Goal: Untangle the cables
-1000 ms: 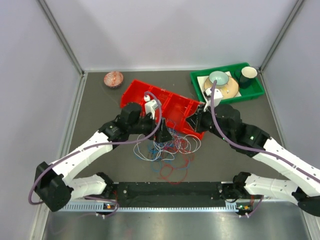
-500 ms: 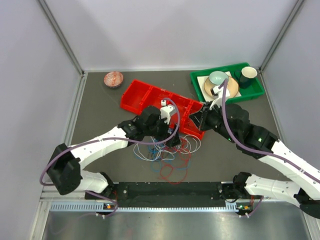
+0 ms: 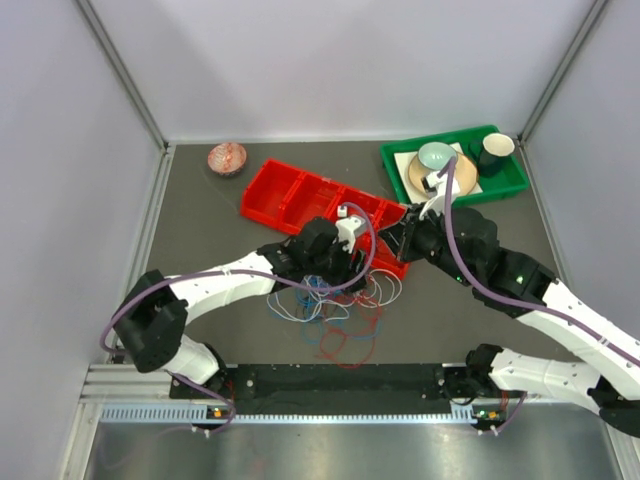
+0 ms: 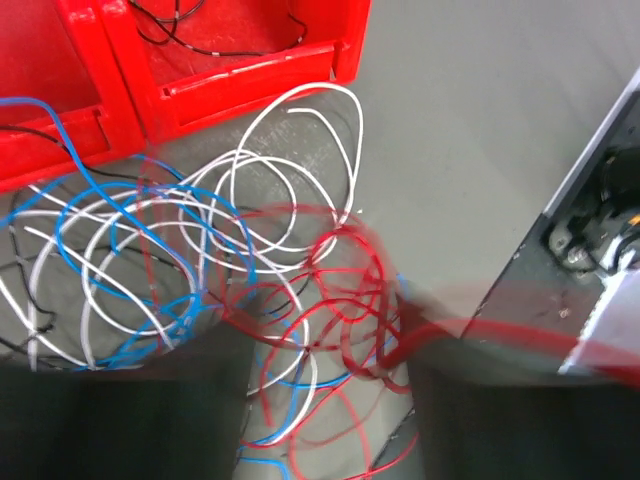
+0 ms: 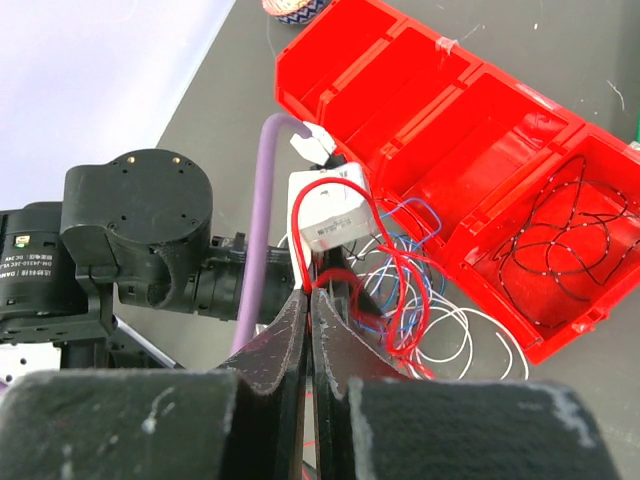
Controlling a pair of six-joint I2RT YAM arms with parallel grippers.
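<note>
The cables (image 3: pixel 338 300) lie in a tangle of red, white and blue loops on the grey table, just in front of the red tray (image 3: pixel 290 195). A few black cables (image 5: pixel 560 240) lie in the tray's end compartment. My left gripper (image 4: pixel 320 375) hangs low over the pile. Its jaws stand apart, with red and blue loops (image 4: pixel 330 300) between and under them. My right gripper (image 5: pixel 311 292) is shut on a red cable (image 5: pixel 300 230) that rises from its tips and loops past the left wrist (image 5: pixel 330 210). In the top view the two grippers almost meet at the tray's right end.
A green tray (image 3: pixel 505 185) at the back right holds a plate, a teal bowl (image 3: pixel 437 155) and a dark cup (image 3: pixel 494 150). A patterned bowl (image 3: pixel 227 158) sits at the back left. A black rail (image 3: pixel 340 380) runs along the near edge. Walls close in both sides.
My left arm has swung right across the cable pile toward the right gripper, and its jaws have narrowed. The right gripper has stayed shut on the red cable and has barely moved.
</note>
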